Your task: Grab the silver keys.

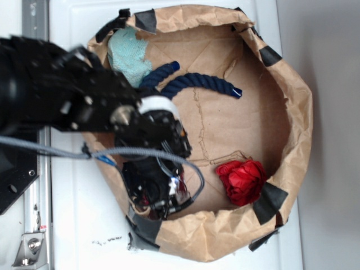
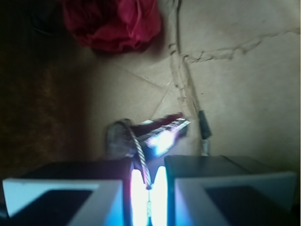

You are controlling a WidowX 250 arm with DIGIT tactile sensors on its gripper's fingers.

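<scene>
Silver keys (image 2: 157, 134) — no readable writing — hang pinched between fingers (image 2: 89, 197).

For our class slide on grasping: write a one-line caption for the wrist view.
Gripper fingers closed on the silver keys, red flower beyond on brown paper.

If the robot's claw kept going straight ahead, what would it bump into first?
Probably the brown paper, right in front of the claw holding the silver keys. The red flower sits further on, though depth is unclear.
</scene>
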